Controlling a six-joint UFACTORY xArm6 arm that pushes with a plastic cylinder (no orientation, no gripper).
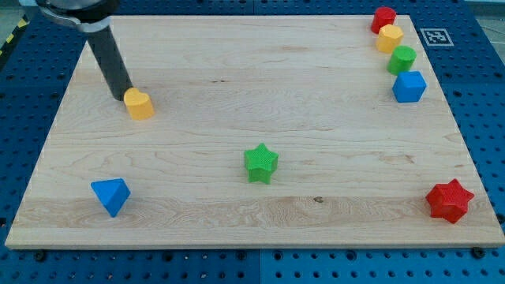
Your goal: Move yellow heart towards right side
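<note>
The yellow heart (140,103) lies on the wooden board (237,63) at the view's upper left. My tip (121,96) is at the heart's left edge, touching or nearly touching it. The dark rod slants up to the view's top left. No other block is near the heart.
A green star (260,163) sits near the board's middle. A blue triangular block (110,196) is at the lower left. A red star (449,200) is at the lower right. At the upper right stand a red block (384,18), a yellow block (390,37), a green block (402,59) and a blue block (409,86).
</note>
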